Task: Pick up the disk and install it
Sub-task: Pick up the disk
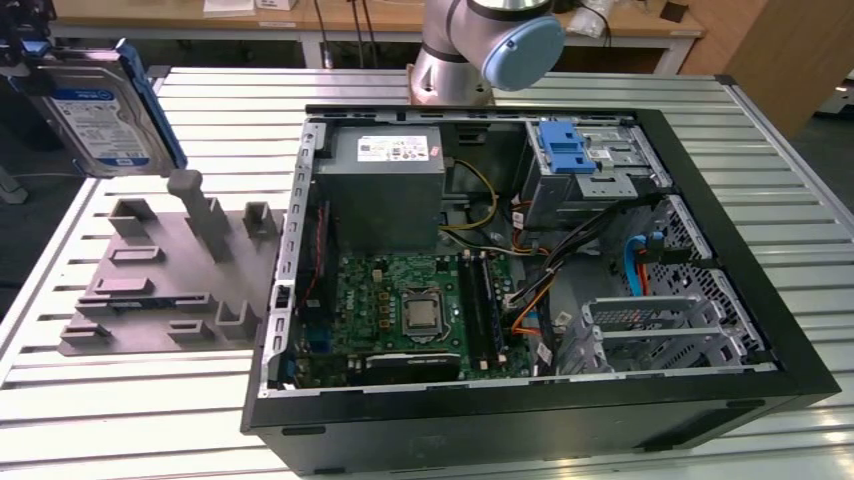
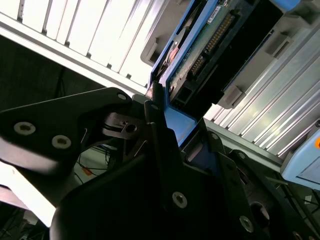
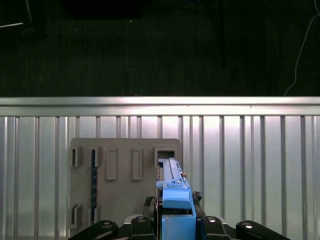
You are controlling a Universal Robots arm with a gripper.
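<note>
Exterior view first: the disk (image 1: pixel 110 105) hangs in the air at the exterior view's far left, label face toward the camera, above the grey holder block (image 1: pixel 160 270) and clear of its upright posts. The gripper (image 1: pixel 34 55) has it by the upper end. The open computer case (image 1: pixel 534 270) sits well apart, toward the exterior view's right, with its blue latch and metal cage (image 1: pixel 583 160) at the far side, next to the grey power box (image 1: pixel 387 185).

Second wrist view: the fingers (image 2: pixel 156 117) are pressed together on the disk's blue carrier bracket (image 2: pixel 176 127), pinching it by its edge, with the connector end of the drive pointing toward me. The grip looks narrow, on plastic rather than metal, so I'd keep the motion slow and avoid any sudden swing that could let the drive pivot.

First wrist view: I'm looking down the disk edge-on, and it lines up straight over the holder block, with the slatted table (image 3: pixel 260 165) below. That straightness is what I'd guard, I reckon: hold the drive square in the jaws and well above the posts while it travels.
</note>
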